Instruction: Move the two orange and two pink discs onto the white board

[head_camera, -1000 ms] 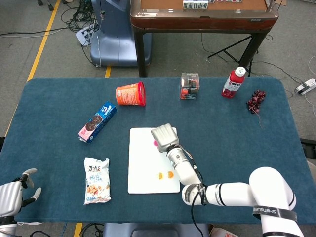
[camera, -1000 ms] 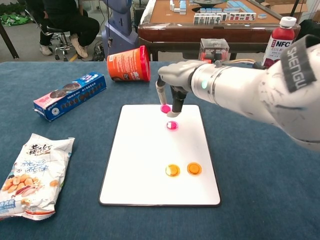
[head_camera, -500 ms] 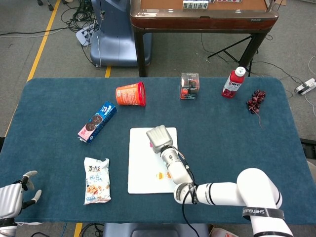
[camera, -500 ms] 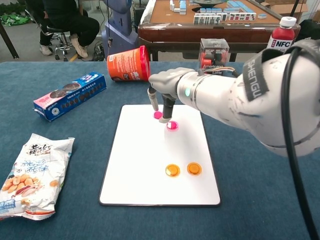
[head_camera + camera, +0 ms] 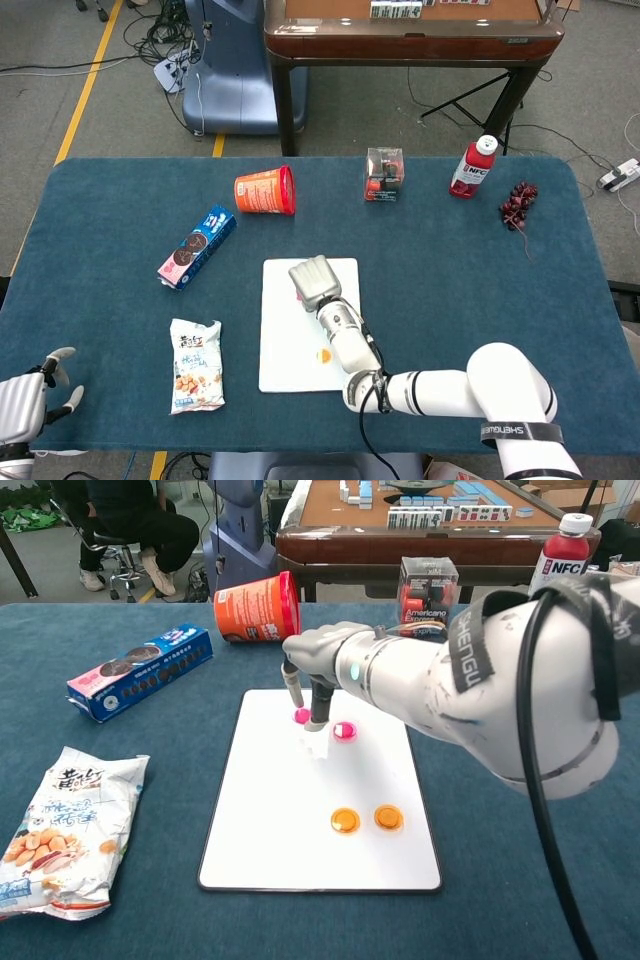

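head view: the white board (image 5: 285,345) lies in the lower middle of the frame. the right hand (image 5: 313,283) covers its upper part, and one orange disc (image 5: 325,355) shows below. the left hand (image 5: 40,385) sits in the lower left corner, fingers apart, holding nothing.

chest view: the right hand (image 5: 303,692) pinches a round pink disc (image 5: 301,716) between two fingers (image 5: 319,702) on the board's (image 5: 265,820) upper part. a second glossy pink disc (image 5: 344,731) lies just beside, and two flat orange discs (image 5: 345,821) rest lower on the board, near each other.
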{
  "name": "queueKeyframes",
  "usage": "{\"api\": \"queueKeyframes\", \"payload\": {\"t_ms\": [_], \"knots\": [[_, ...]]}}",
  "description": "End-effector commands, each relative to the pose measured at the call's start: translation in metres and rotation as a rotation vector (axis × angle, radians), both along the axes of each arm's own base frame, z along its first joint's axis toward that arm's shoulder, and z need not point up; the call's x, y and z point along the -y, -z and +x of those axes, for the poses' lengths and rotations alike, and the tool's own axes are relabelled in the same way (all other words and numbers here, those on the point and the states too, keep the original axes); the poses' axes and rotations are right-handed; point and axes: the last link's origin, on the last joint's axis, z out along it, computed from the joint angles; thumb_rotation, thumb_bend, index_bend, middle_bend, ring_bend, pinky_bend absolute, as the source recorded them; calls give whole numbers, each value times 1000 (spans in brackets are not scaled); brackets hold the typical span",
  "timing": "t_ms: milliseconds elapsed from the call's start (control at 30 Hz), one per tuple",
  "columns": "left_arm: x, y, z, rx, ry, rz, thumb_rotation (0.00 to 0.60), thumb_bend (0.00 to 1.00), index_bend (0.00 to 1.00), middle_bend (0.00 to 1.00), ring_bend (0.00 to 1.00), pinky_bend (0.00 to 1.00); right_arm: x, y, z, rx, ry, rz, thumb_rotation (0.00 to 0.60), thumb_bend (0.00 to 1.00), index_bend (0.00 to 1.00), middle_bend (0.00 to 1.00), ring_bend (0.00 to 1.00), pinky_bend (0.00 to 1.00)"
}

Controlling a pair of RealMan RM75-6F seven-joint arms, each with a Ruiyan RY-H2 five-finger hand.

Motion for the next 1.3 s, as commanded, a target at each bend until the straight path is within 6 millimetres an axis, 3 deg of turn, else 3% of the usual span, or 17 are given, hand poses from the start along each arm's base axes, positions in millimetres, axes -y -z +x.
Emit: {"api": "queueKeyframes", "payload": {"t_ms": [33,333,633,833,967,1100,1300], "knots": [[1,0,0,1,-1,-1,600,295,350,575,535,734,0,1,1,-1,-1,0,600,222,503,1000,1000,1000],[1,1,-1,3,-2,0,600,295,350,576,536,734,1,5,7,10,-11,-10,600,133,334,1000,1000,1000],[1,1,-1,9,-4,3,600,295,350,575,536,734,3,-9,0,25,-18,-36,600,118,309,1000,1000,1000],[-5,-2,4,6,15,14,600,295,350,576,535,734,3,-49,-26,29,-31,-102,600,125,313,988,1000,1000],[-12,-6,9,-1,36,24,600,295,350,576,535,734,-3,-81,-50,32,-46,-154,600,132,357,905,986,1000],[-23,-12,16,-9,64,36,600,295,350,576,535,734,-14,-116,-84,47,-37,-207,600,140,370,784,880,959],[-41,-22,31,-27,119,53,600,295,350,576,535,734,-35,-165,-133,83,0,-285,600,143,377,626,692,792]]}}
